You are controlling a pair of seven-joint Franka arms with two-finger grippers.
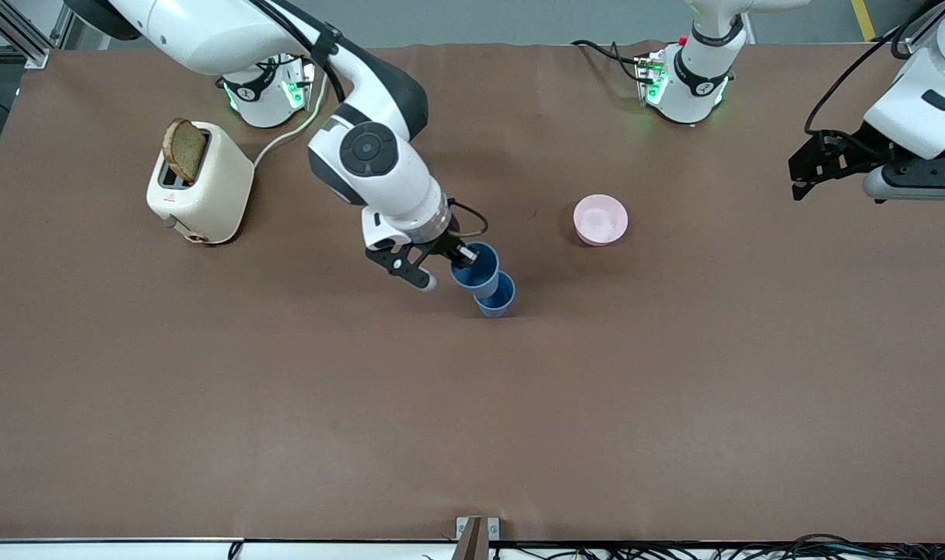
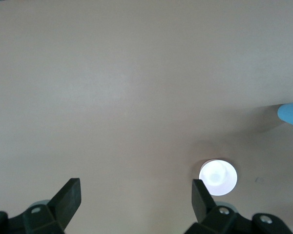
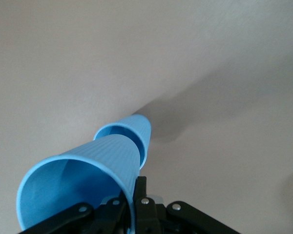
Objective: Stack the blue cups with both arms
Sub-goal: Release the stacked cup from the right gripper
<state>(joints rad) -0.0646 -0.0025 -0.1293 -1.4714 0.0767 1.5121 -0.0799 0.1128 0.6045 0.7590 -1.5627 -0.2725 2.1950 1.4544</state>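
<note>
Blue cups: two, mid-counter. The upper cup [image 1: 474,267] is pinched at its rim by the right claw [image 1: 439,270], one finger inside the mouth and one outside, and its base is still in the air above the lower cup [image 1: 497,296], which stands on the counter [image 1: 472,428] nearer to the front camera. Progress: judged close to finished; the upper cup looks tilted and not yet seated, so bringing it over the lower cup, lowering and letting go remain.

Contents: both cups show empty mouths in the right wrist view. The pink bowl [image 1: 600,219], toward the left arm's end, appears empty. The toaster [image 1: 200,183], toward the right arm's end, holds one bread slice [image 1: 185,149].

Left claw [image 2: 136,195]: spread wide, holding nothing, waiting high over its end of the counter.
</note>
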